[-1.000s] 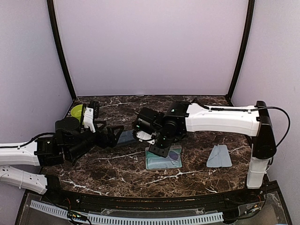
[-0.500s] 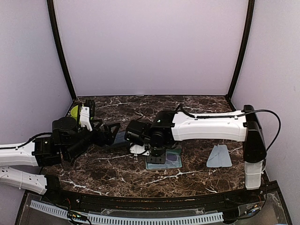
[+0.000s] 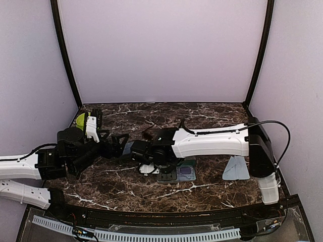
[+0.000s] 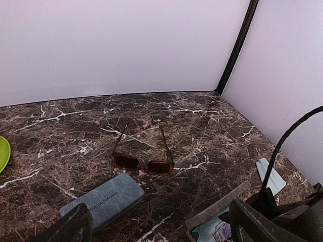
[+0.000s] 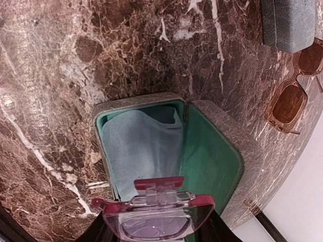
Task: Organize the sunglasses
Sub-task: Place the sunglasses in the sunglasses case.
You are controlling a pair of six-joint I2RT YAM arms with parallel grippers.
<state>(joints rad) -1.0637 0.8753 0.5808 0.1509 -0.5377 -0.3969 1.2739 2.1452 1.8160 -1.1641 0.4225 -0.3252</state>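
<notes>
Two pairs of sunglasses were in view. The purple pair [image 5: 156, 206], with its pink-red frame, was pinched between the fingers of the right gripper [image 5: 156, 233]. It hung just above the open case [image 5: 212, 161], over the green inside. A light-blue cloth [image 5: 139, 146] lay folded in there. The reddish-brown pair [image 4: 144, 162] lay flat on the marble table [image 4: 202, 126] with its arms open, beyond the open case and apart from it. A shut blue-grey case [image 4: 103, 199] lay near that pair, to the left of the open case in the top view.

One second before, the right arm [image 3: 212, 142] had reached over the far side of the open case, and most of the case could be seen. By now the arm had swung lower and more to the left, so its wrist hid the left part of the open case. Its hold on the purple pair had not changed.

The left gripper [image 4: 159, 222] had its fingers spread wide with nothing in them. It stayed left of the open case, by the blue-grey case (it had only crept a little). A second cloth [image 3: 235, 168], right of the open case, had not moved.
</notes>
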